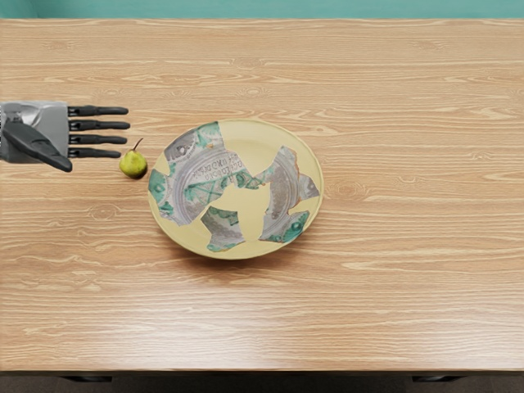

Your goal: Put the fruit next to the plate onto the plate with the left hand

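The four fingers (98, 125) of the left hand (51, 133) are stretched out straight and nearly parallel, pointing toward the picture's right. There are narrow gaps between them and they hold nothing. The thumb (39, 146) angles downward and to the right beneath the grey palm, also closed on nothing. The hand enters from the left edge of the head view, level with the upper part of the plate, and only the hand itself and a short stub of wrist show.

Just beyond the lowest fingertip, slightly below and to its right, lies the fruit: a small yellow-green pear (133, 164) with a thin dark stem pointing up and to the right. It rests on the bench (393, 286) near the fingertips, though whether the nearest one touches it cannot be told. It sits just beside the left rim of the plate (255, 141) — on the wood, not on the plate.

The plate is round and pale yellow, and its surface is broken by irregular grey and green patches bearing a printed pattern. It lies flat, a little left of the bench's centre. The bench is light wood with the grain running left to right, and a teal strip of wall (262, 8) borders its far edge.
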### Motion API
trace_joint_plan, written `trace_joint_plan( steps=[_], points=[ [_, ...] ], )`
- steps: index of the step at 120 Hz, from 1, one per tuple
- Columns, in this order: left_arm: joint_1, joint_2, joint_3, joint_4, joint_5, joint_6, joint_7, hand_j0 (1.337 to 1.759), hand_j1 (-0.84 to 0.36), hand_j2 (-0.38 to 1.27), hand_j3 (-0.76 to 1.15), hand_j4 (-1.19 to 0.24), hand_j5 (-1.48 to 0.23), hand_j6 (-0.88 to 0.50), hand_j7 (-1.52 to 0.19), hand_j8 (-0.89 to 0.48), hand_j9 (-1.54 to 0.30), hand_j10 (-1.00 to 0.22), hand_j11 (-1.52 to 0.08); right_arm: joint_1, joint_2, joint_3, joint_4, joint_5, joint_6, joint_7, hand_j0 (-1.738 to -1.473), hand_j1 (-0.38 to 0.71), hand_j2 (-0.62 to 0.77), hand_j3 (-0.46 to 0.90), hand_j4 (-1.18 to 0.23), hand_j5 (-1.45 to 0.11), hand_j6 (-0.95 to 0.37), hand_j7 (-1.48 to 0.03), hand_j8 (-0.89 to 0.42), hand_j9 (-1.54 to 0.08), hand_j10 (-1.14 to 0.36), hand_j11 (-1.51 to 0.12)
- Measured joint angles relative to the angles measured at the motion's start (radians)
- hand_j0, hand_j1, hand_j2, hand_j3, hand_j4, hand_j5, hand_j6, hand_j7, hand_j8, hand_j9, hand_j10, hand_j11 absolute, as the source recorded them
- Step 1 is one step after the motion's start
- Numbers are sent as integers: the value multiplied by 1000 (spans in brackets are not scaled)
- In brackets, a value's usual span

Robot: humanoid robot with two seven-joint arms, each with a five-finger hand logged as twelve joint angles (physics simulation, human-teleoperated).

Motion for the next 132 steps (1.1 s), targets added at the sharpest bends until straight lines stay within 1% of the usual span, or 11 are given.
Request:
trace_joint_plan(
  steps=[22,42,56,80,86,97,106,121,132],
  points=[
    [-10,2,2,-16,8,0,0,1658,333,1,0,-10,-16,-10,-16,-10,-16,-11,-16,0,0,-1,0,-1,-2,0,-1658,-349,0,0,0,0,0,0,0,0,0,0],
    [-37,0,-9,-21,97,0,0,1658,333,1,0,-11,-16,-10,-16,-10,-16,-11,-16,1,0,-2,0,-1,-3,0,-1658,-349,0,0,0,0,0,0,0,0,0,0],
    [-38,1,-13,-21,134,0,0,1658,333,2,0,-11,-16,-11,-16,-11,-17,-12,-17,7,0,-2,0,-1,-3,0,-1658,-349,0,0,0,0,0,0,0,0,0,0],
    [-38,-2,-36,-15,336,0,0,1658,330,2,0,-15,-20,-15,-20,-15,-20,-15,-20,11,0,-3,0,-1,-3,-1,-1658,-349,0,0,0,0,0,0,0,0,0,0],
    [-53,-12,-40,-13,389,0,0,1658,330,2,0,-16,-21,-16,-21,-16,-21,-16,-21,12,0,-3,0,-1,-3,-1,-1658,-349,0,0,0,0,0,0,0,0,0,0],
    [-73,-78,-47,-8,479,0,0,1658,325,4,0,-21,-26,-21,-26,-21,-26,-20,-26,13,0,-3,0,-1,-3,-2,-1658,-349,0,0,0,0,0,0,0,0,0,0],
    [-76,-106,-49,-3,554,0,0,1658,319,4,0,-26,-33,-27,-33,-26,-33,-26,-33,13,0,-2,0,-1,-3,-2,-1658,-349,0,0,0,0,0,0,0,0,0,0],
    [-77,-129,-52,23,630,0,0,1658,313,6,0,-32,-39,-32,-39,-32,-39,-32,-39,14,0,-2,0,0,-3,-3,-1658,-349,0,0,0,0,0,0,0,0,0,0],
    [-78,-126,-53,39,682,0,0,1658,311,6,0,-34,-42,-35,-42,-35,-42,-34,-42,14,0,-2,0,0,-3,-3,-1658,-349,0,0,0,0,0,0,0,0,0,0]
  ],
)
